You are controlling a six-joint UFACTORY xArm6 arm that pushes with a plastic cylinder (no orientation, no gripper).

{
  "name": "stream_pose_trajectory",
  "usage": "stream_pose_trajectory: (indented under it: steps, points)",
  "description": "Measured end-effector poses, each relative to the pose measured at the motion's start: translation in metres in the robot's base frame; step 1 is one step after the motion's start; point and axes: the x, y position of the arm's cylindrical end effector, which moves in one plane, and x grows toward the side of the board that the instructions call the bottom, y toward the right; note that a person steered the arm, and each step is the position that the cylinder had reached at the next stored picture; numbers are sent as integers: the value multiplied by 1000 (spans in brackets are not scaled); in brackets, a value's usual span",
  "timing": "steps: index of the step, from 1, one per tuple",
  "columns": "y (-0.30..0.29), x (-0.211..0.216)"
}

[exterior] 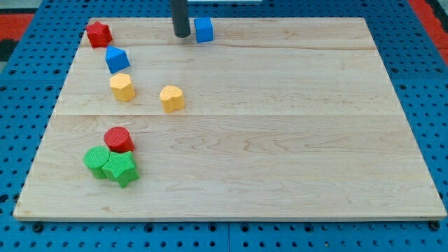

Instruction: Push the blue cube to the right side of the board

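- Nearest you, at the view's lower left of the pale wooden board (280, 161), sit two green blocks pressed together: a green star-shaped block (120, 169) and, touching its left, a green rounded block (96, 161).
- Just above them a red cylinder (118, 139) touches the green pair along its top edge.
- Further up, near the board's middle left, you see two yellow blocks apart from each other: a yellow heart-shaped block (171, 98) and, to its left, a yellow hexagonal block (122, 87).
- Just above the yellow hexagonal block lies a blue wedge-like block (117, 59), close to it but not clearly touching.
- In the top left corner you have a red star-shaped block (99, 33), set apart from the wedge.
- Your task piece, the blue cube (204, 30), stands at the board's top edge, a little left of the middle.
- The dark rod comes down from the view's top; my tip (182, 34) rests on the board just left of the blue cube, with a thin gap that you can barely make out.
- There is no gripper on this arm, so there is no open or closed state to tell.
- The board lies on a blue perforated table (28, 126).
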Motion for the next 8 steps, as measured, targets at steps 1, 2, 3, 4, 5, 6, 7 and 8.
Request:
stream_pose_trajectory:
  steps: [1,2,3,4,5,6,7,8]
  points:
    - [1,-8]
    - [20,-18]
    - [61,-17]
    - [82,-9]
    - [93,-6]
    - [89,-6]
    - [86,-6]
    - [86,-6]
